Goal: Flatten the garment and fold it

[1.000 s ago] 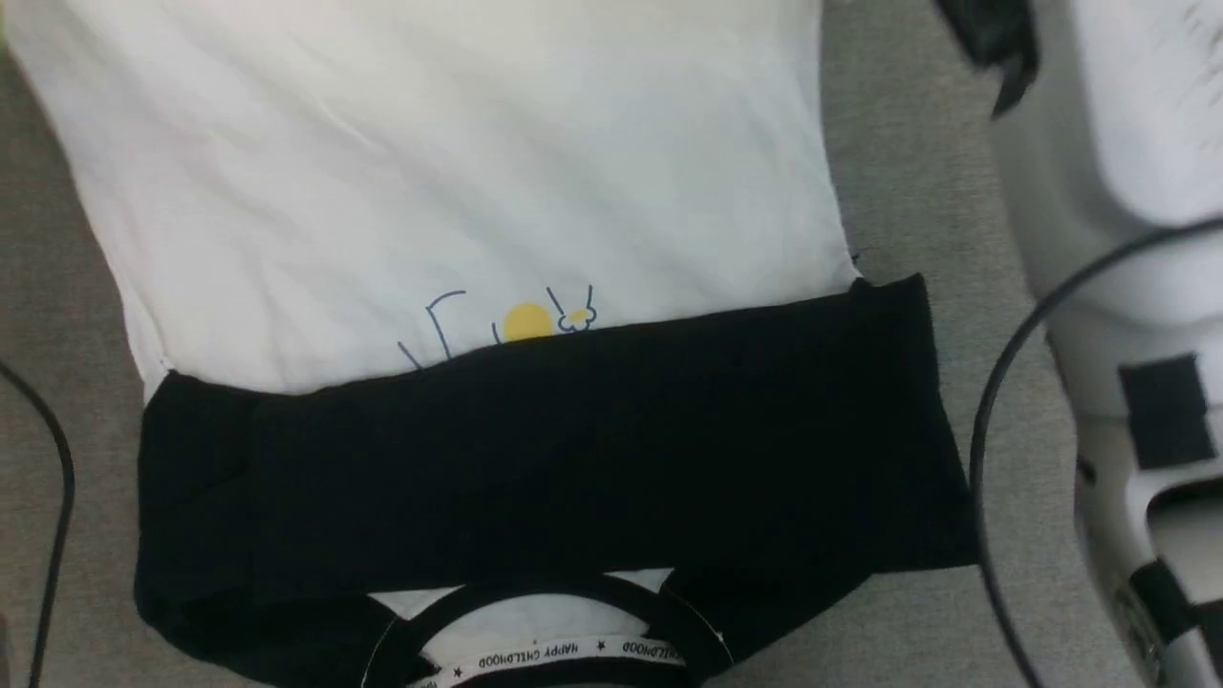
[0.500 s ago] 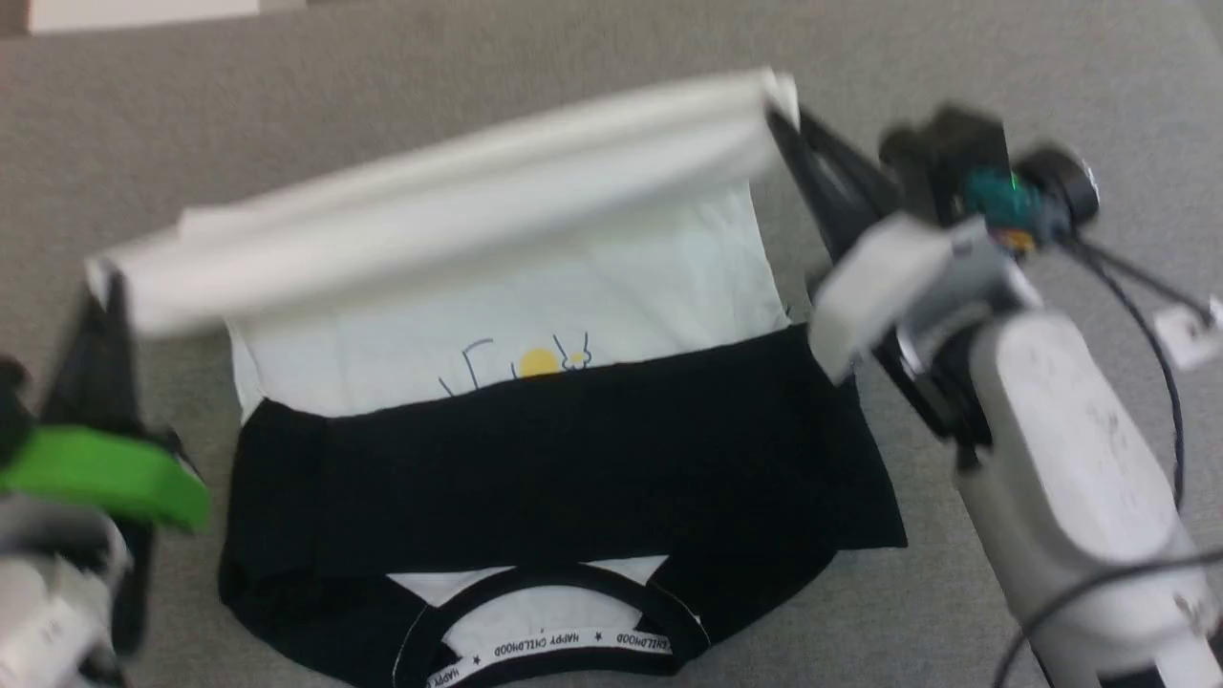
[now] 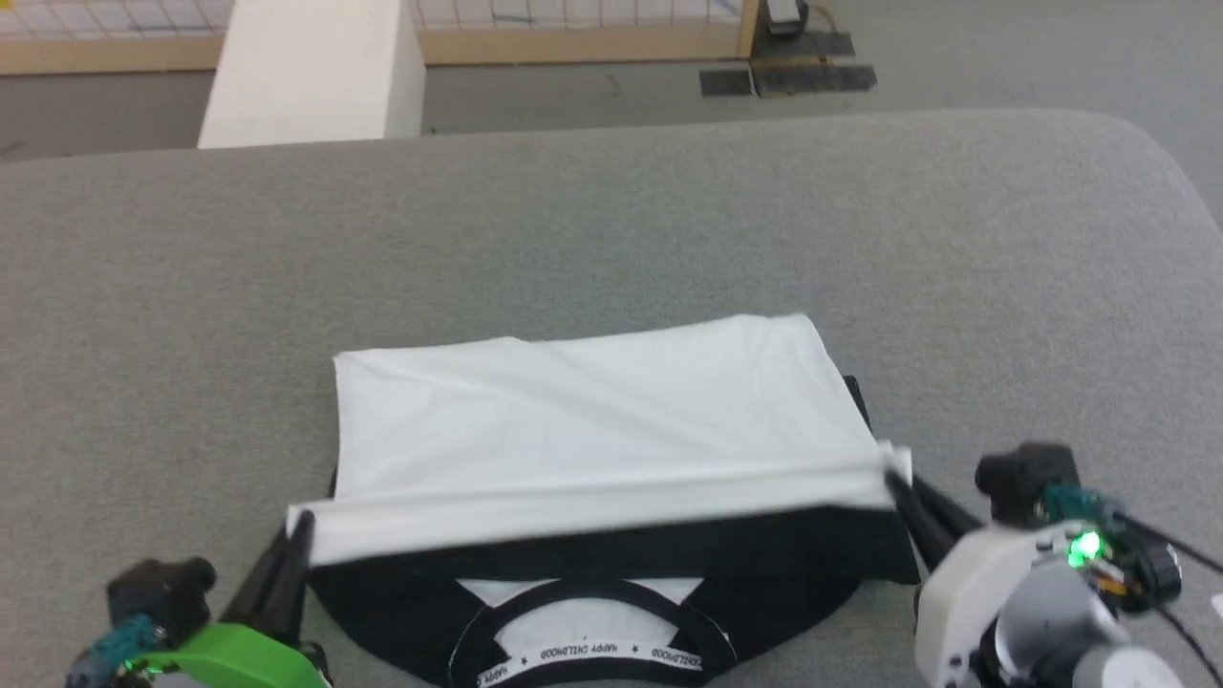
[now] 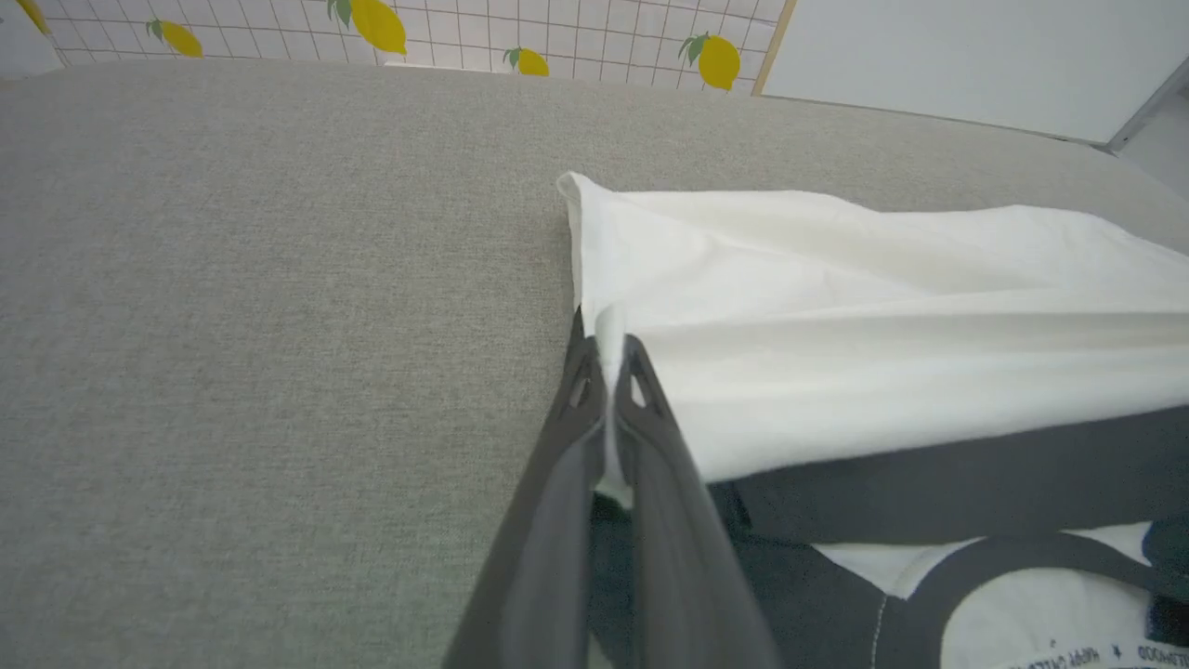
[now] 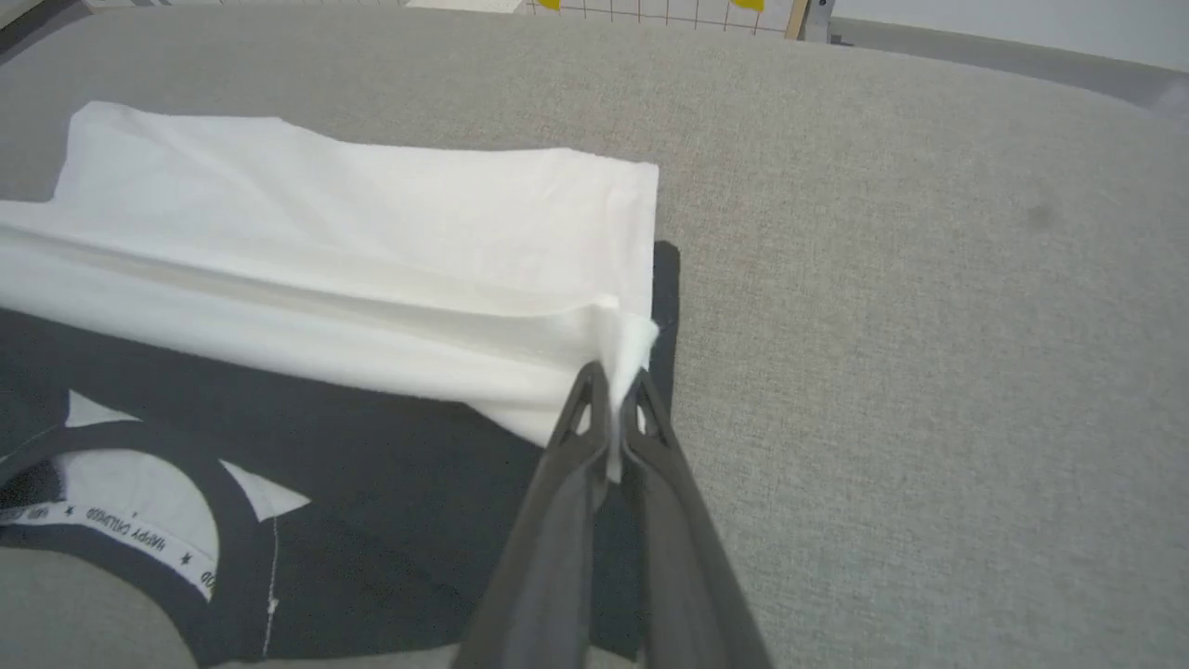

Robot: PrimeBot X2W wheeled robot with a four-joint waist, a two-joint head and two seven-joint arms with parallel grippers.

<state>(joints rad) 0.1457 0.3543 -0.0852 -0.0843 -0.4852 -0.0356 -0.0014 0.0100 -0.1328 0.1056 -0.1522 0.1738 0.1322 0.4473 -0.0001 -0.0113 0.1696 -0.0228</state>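
Across the wide grey padded surface (image 3: 611, 229) the garment (image 3: 592, 411) lies near the front edge, roughly midway between the two arms. Its white body is doubled back toward the collar, so a smooth white panel covers the upper part of the shirt. The free hem runs in a nearly straight line from one gripper to the other. Below that hem a band of black sleeve fabric (image 3: 621, 549) shows. Nearer still is the black neckband (image 3: 592, 655) with its small white lettering, curved around a patch of white. The left gripper (image 4: 604, 339) has its dark fingers pressed together on the hem's left corner, a strip of white cloth caught between them. The right gripper (image 5: 613, 372) pinches the hem's right corner the same way, a tuft of white cloth standing up past its tips. The held hem hangs above the black cloth. Beyond the surface stand a pale pillar (image 3: 315, 76) and a tiled wall printed with lemons (image 4: 372, 23).
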